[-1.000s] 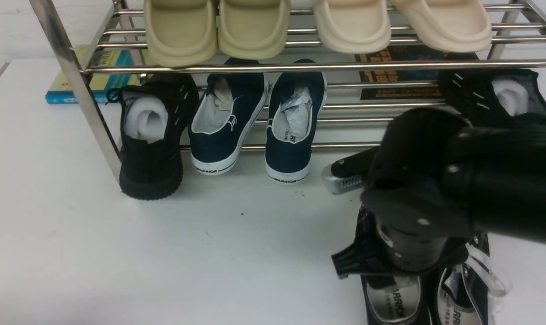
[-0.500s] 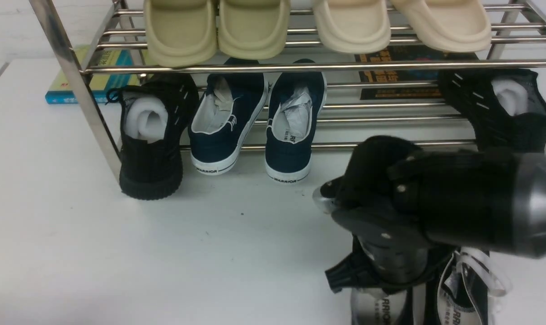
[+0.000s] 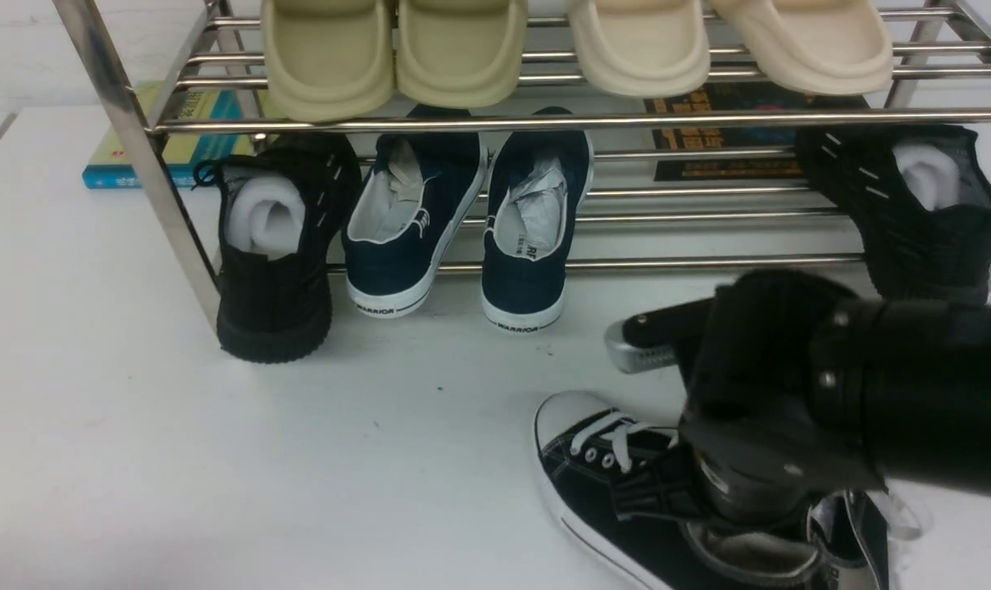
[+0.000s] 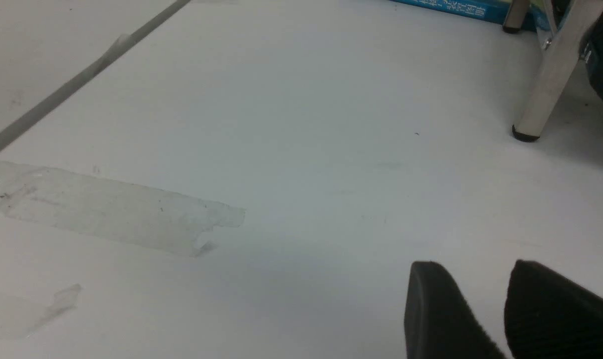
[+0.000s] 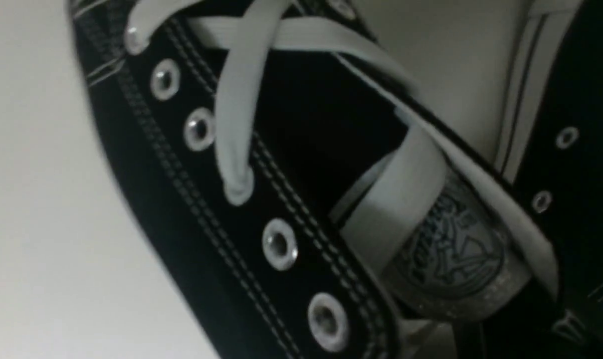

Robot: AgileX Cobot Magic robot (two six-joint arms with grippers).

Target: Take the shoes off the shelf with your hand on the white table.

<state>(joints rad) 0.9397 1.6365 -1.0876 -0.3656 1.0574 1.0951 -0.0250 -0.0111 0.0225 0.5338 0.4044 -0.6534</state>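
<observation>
Two black canvas shoes with white laces lie on the white table (image 3: 216, 459) in front of the shelf (image 3: 544, 121). One shoe (image 3: 585, 467) lies slanted, its white toe cap toward the rack. The other shoe (image 3: 860, 533) sits beside it, mostly hidden under the arm. My right gripper (image 3: 708, 500), the hand, reaches down into the slanted shoe's opening and is shut on its collar by the tongue (image 5: 451, 249). Its fingertips are hidden. My left gripper (image 4: 476, 269) hovers open over bare table, holding nothing.
On the lower tier stand navy slip-ons (image 3: 413, 221) and a black knit shoe at each end (image 3: 274, 246) (image 3: 921, 213). Beige slippers (image 3: 397, 49) fill the top tier. Books (image 3: 167, 139) lie behind. A rack leg (image 4: 545, 75) and a tape patch (image 4: 111, 209) show near my left gripper.
My right gripper closed, dipped toward the shoes and swung. The gripped shoe turned with it; its toe cap and laces now show at the left, where only its heel opening showed before.
</observation>
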